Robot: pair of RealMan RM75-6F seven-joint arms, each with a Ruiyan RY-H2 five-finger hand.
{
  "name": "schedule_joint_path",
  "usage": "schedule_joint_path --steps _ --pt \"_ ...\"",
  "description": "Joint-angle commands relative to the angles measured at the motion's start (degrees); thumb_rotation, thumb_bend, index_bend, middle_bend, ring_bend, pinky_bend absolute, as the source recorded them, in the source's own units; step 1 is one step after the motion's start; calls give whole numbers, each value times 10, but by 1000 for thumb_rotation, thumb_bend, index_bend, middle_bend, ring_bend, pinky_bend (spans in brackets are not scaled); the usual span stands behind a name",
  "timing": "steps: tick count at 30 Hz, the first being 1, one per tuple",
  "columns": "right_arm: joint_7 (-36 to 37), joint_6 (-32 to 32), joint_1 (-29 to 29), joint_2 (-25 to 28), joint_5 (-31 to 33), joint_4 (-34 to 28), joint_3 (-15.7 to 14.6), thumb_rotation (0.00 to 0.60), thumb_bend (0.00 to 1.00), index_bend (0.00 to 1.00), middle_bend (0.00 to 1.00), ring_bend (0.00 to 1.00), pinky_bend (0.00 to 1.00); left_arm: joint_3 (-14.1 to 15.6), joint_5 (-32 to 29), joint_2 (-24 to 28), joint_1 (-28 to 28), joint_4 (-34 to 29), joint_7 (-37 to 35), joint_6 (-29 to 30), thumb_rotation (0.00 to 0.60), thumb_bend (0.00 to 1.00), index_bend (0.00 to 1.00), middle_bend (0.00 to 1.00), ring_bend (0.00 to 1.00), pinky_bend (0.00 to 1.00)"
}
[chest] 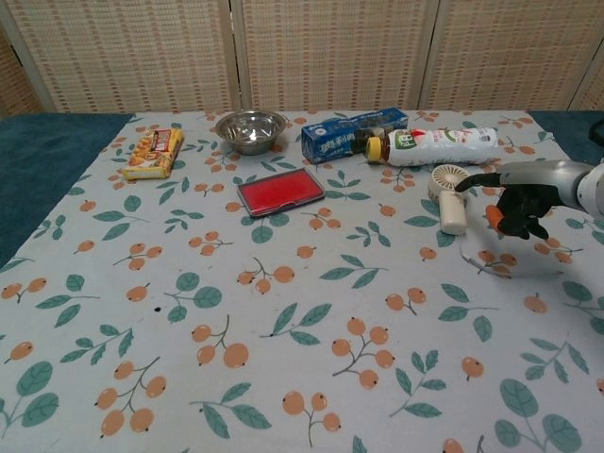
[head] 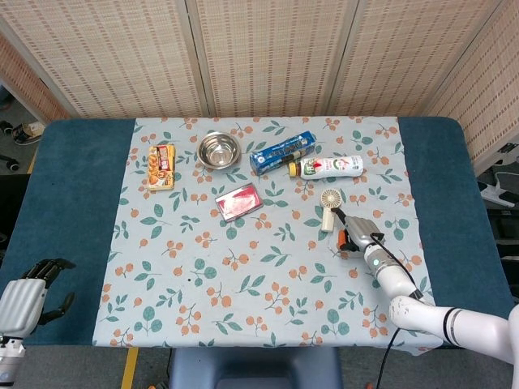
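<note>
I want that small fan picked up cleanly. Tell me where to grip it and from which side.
Grip the handheld fan by its plain handle, below the round head. It lies flat, handle toward the robot, and the right hand sits just to its right, so coming from that side looks simplest.

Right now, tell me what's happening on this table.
The right hand hovers beside the small handheld fan lying on the floral tablecloth, fingers reaching toward it and holding an orange object. The left hand rests off the front left corner, idle. Farther back sit a steel bowl, a red case, a snack pack, a blue box and a bottle.
</note>
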Motion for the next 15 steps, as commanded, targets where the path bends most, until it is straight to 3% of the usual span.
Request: schedule_joint_path --steps 1,15 --pt "1 -1 0 0 -1 -1 -1 600 746 0 813 699 742 0 0 0 0 0 0 0 600 355 295 258 203 367" --pt "5 -4 2 -3 3 7 -3 600 745 0 813 699 742 0 2 1 1 0 -2 3 600 354 295 258 203 367"
